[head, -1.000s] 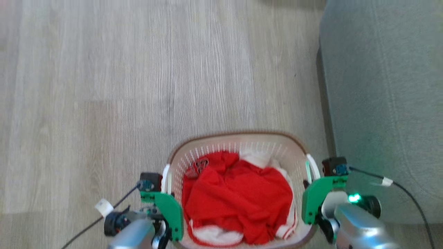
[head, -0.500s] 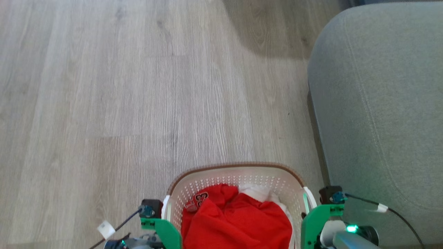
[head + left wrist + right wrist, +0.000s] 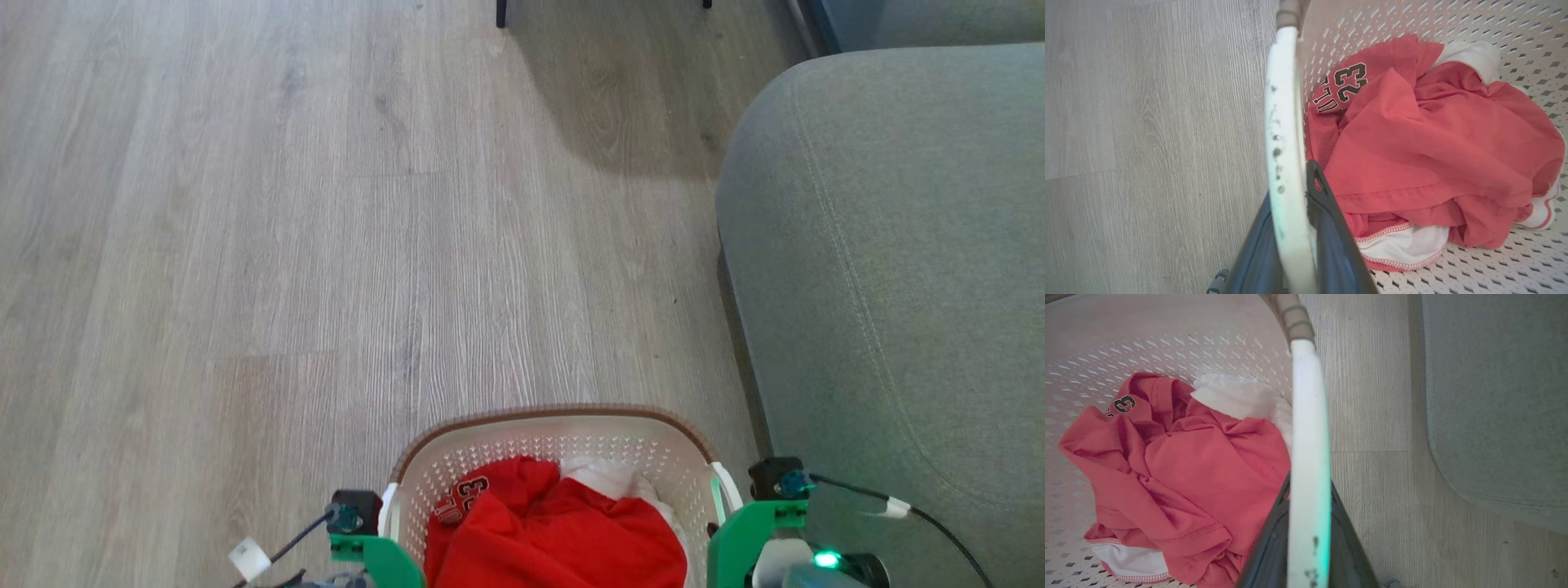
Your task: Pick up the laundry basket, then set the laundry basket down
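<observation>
The laundry basket (image 3: pixel 555 415) sits at the bottom centre of the head view, cream and perforated with a brown rim. A red jersey (image 3: pixel 1425 134) and a white garment (image 3: pixel 1237 396) lie inside it. In the left wrist view, my left gripper (image 3: pixel 1290 196) is shut on the basket's white left handle (image 3: pixel 1284 122), with a dark finger on each side. Likewise, my right gripper (image 3: pixel 1309 502) is shut on the white right handle (image 3: pixel 1308 428). Both green wrist brackets (image 3: pixel 384 559) (image 3: pixel 747 531) flank the basket in the head view.
A grey sofa (image 3: pixel 890 269) fills the right side, close to the basket's right handle and my right wrist. Pale wood floor (image 3: pixel 286 245) stretches ahead and to the left. Dark furniture legs (image 3: pixel 500 12) stand at the far top. Thin cables trail from both wrists.
The head camera has moved, so the basket and both wrists now sit lower in the picture and more floor and sofa show ahead. Both grips on the handles look unchanged.
</observation>
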